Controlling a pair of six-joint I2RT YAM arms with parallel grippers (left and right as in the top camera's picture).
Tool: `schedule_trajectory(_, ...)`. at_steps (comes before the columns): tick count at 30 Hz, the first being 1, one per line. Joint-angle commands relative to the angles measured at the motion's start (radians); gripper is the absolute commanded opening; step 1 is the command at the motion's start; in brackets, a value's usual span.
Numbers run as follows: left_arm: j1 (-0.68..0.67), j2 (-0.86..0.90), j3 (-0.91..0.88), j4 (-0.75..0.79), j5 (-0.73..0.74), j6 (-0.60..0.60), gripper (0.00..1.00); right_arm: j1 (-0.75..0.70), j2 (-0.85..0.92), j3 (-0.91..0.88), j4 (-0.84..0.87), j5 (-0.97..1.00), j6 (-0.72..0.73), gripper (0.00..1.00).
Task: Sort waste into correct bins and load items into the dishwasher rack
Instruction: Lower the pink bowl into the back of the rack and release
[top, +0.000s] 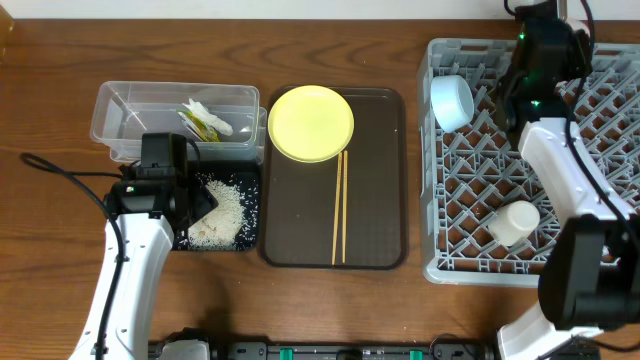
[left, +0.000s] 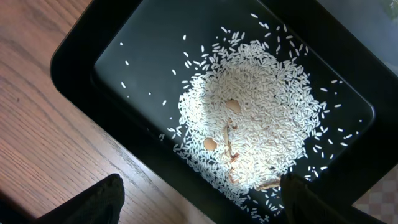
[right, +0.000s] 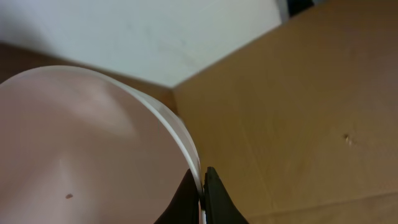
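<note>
My left claw (left: 202, 190) hangs over the black tray (left: 74, 68) with its fingers wide apart and nothing between them. The rice (left: 249, 118) lies heaped in that tray, with a few brownish bits mixed in and stray grains scattered around the heap. Just behind the tray is the clear tub (top: 110, 115), which holds the wrapper (top: 205, 122) and its white scrap.

My right claw (right: 203, 186) is pinched together on the rim of a pale bowl (right: 81, 155). From overhead, that bowl is mostly hidden behind the claw, and another stands tilted on edge in the far left corner of the rack (top: 600, 150). The cup (top: 513, 222) lies on its side nearer the front of the rack.

The plate (top: 311, 123) sits at the far end of the brown tray (top: 385, 200). The chopsticks (top: 340, 205) lie side by side, running from the plate's edge toward the near rim.
</note>
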Motion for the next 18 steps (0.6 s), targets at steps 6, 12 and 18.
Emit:
schedule_trajectory(6, 0.005, -0.005, 0.009, -0.003, -0.011, -0.008, 0.83, -0.003, 0.097, 0.003, -0.005, 0.096, 0.095, 0.01)
schedule_trajectory(12, 0.005, -0.005, 0.009, -0.002, -0.009, -0.008, 0.83, 0.004, 0.121, 0.002, -0.068, 0.089, 0.17, 0.01)
schedule_trajectory(18, 0.005, -0.005, 0.009, -0.003, -0.008, -0.008, 0.82, 0.006, 0.127, 0.002, -0.111, 0.067, 0.238, 0.01)
